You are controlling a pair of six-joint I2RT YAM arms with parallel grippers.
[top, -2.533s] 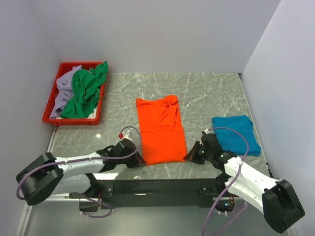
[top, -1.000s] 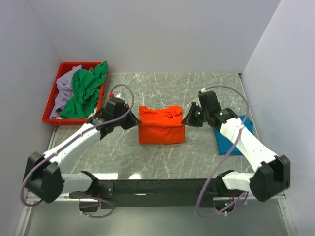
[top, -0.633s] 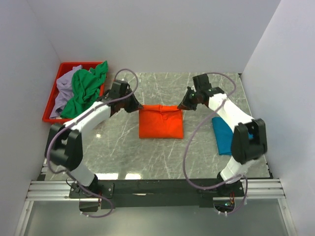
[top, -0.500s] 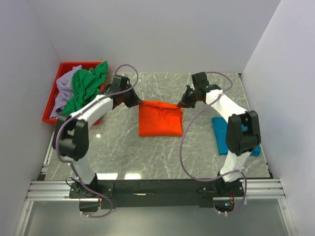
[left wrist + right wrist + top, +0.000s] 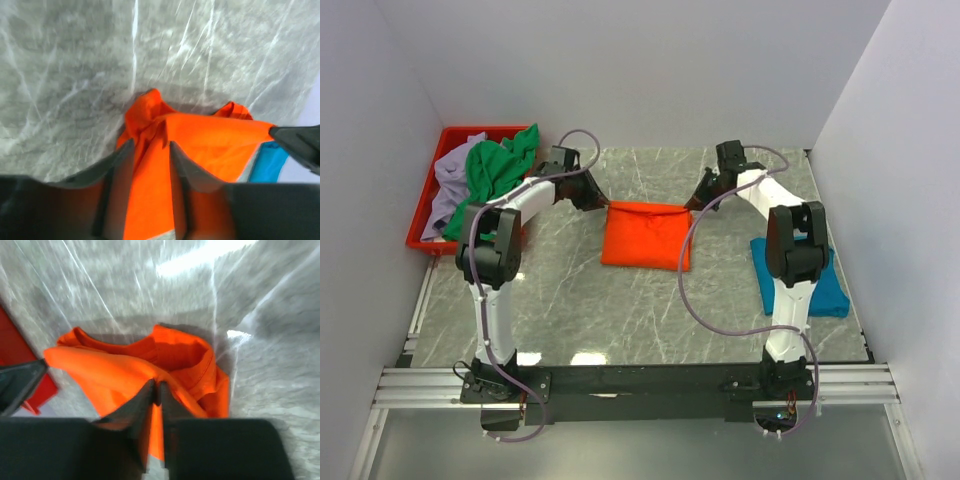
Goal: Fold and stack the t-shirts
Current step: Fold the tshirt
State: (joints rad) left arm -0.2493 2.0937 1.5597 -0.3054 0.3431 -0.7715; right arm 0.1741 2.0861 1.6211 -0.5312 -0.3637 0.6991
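Finishing the fold on the orange t-shirt [image 5: 645, 236] looks like the step in hand. It lies as a compact rectangle at the middle of the desk [image 5: 570, 290], its far edge a little lifted and bunched between the two arms.

The left end effector [image 5: 151, 145] sits at the shirt's 11 o'clock corner. Its fingers are spread, with orange cloth running loosely through the gap, so it appears to be letting go rather than gripping. The right end effector [image 5: 156, 385] is at the 1 o'clock corner with its fingers pressed nearly together on a thin ridge of the orange fabric, pinching it.

One garment seems finished: the teal t-shirt [image 5: 828, 292] lies folded flat at the desk's 4 o'clock, partly hidden under the right arm and well apart from the orange one.

Two more have not been started. The green t-shirt [image 5: 492, 170] is heaped and crumpled over the lavender t-shirt [image 5: 448, 185] in the red tray [image 5: 430, 243] at 10 o'clock, with green cloth spilling over the tray's far right corner.

By my reckoning the job is somewhat under halfway. The orange piece needs its far edge laid down and released, and nothing is stacked yet. The orange and teal folds must be brought together, and the green and lavender shirts have to be taken out, folded and added to the pile.
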